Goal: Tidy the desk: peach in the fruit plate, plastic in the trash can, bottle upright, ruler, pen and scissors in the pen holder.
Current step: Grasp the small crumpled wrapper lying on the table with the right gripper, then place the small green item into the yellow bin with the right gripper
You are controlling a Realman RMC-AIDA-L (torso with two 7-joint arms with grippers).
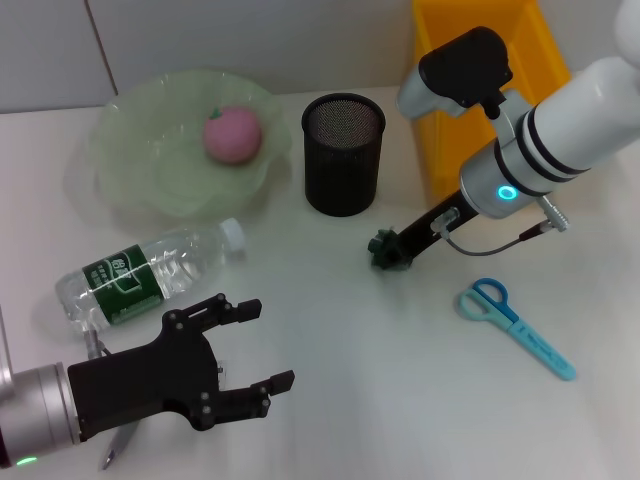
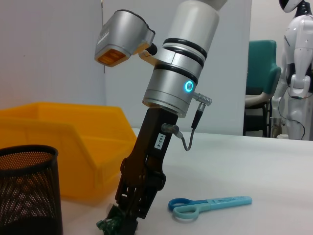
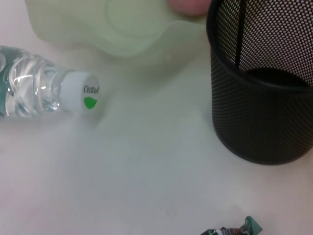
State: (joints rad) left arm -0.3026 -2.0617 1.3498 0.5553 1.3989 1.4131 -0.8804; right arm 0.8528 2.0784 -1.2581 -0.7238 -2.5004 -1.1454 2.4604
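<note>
peach (image 1: 233, 134): round, pink, matte skin, lay inside the fruit plate (image 1: 130, 170), a pale green translucent dish with a wavy rim, at the far left of the white desk (image 1: 380, 380).

bottle (image 1: 150, 270): clear ribbed plastic, green label, white cap; lay on its side just in front of the plate, cap pointing toward the pen holder.

pen holder (image 1: 343, 154): black wire-mesh cylinder, upright, beside the plate. it was empty; the thin dark line inside it in the right wrist view was its own seam.

plastic (image 1: 385, 250): a small crumpled dark green scrap, lay on the desk in front of the pen holder. the right gripper (image 1: 392, 250) came down at a slant with its black fingers closed around the scrap, tips at the desk surface.

scissors (image 1: 515, 325): light blue plastic handles and sheath, lay flat on the desk to the right, well apart from the pen holder.

trash can (image 1: 485, 60): yellow hard-plastic bin with an open top, stood at the far right behind the right arm; its contents were hidden.

left gripper (image 1: 255, 350): black, angular, two fingers spread wide with nothing between them, hovered over the near left of the desk, just in front of the bottle.

a slim grey object (image 1: 115, 450) showed partly under the left arm; too hidden to name.
</note>
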